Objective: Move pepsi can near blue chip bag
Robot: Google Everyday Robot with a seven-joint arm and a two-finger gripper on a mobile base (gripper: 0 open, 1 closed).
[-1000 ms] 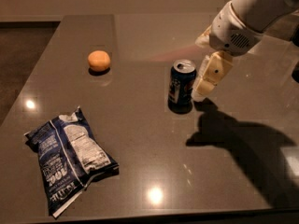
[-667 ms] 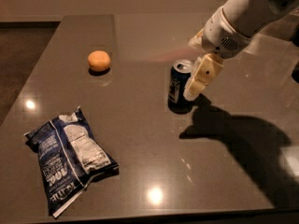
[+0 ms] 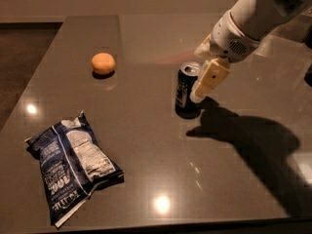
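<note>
The pepsi can (image 3: 187,92) is a small dark blue can with a silver top, standing upright a little right of the middle of the grey table (image 3: 146,150). The gripper (image 3: 200,89) comes down from the upper right against the can's right side, and it is still spread wide, just starting to close. The blue chip bag (image 3: 73,167) lies flat near the front left edge, well apart from the can with bare tabletop between them, and an orange (image 3: 103,63) sits toward the far left.
</note>
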